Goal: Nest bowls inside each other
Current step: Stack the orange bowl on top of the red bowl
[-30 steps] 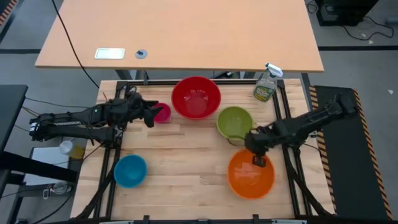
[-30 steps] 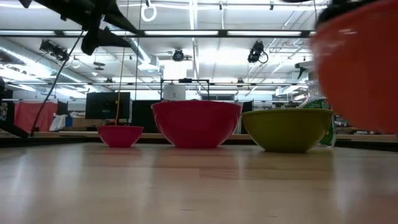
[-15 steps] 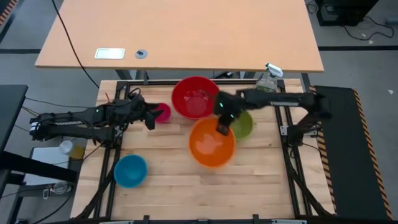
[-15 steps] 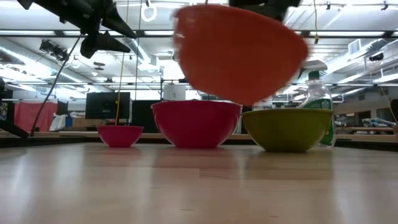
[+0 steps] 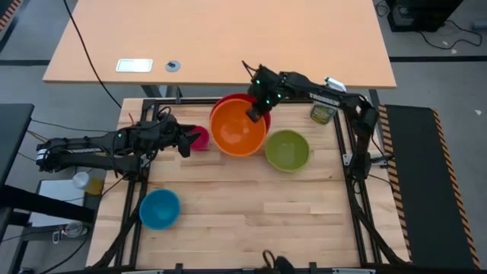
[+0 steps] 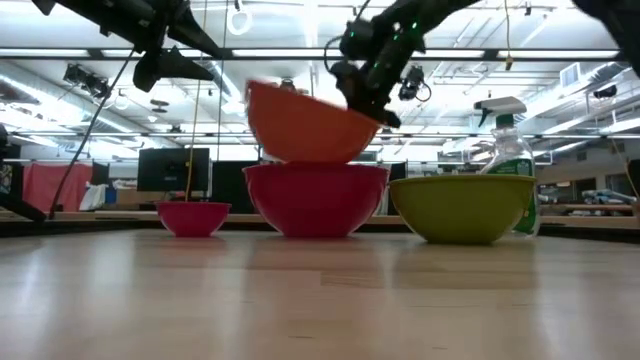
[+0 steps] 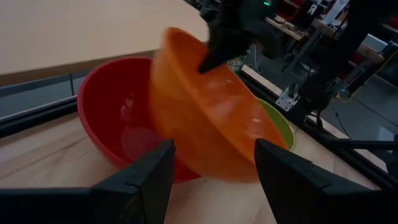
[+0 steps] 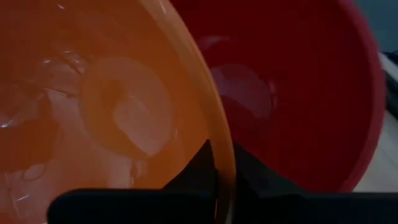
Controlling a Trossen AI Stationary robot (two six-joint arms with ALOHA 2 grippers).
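My right gripper (image 5: pixel 256 112) is shut on the orange bowl (image 5: pixel 238 127). It holds that bowl tilted over the red bowl (image 6: pixel 315 198), which stands at the table's far middle. The lime green bowl (image 5: pixel 287 150) stands to the right of the red one. The small pink bowl (image 5: pixel 200 138) is on its left, and the blue bowl (image 5: pixel 160 208) sits near the front left. My left gripper (image 5: pixel 185 141) hovers open beside the pink bowl and holds nothing. My right gripper pinches the orange bowl's rim (image 8: pixel 222 163) on its far right side, with one finger inside the bowl and one outside. The fingers (image 6: pixel 366 92) slant down from the far right. The bowl hangs tilted, its bottom (image 6: pixel 300 155) level with the red bowl's rim; whether the two bowls touch, I cannot tell.
A clear spray bottle (image 5: pixel 326 109) with a white trigger stands at the far right corner, behind the green bowl. The wooden table top (image 5: pixel 251 205) lies bare in its middle and near right. A larger desk (image 5: pixel 221 42) stands beyond the far edge.
My right gripper has carried the orange bowl up off the near right of the table, past the green bowl, toward the far edge and left, until it is over the red bowl. The bowl has tipped on the way. The gripper stays shut on its rim.
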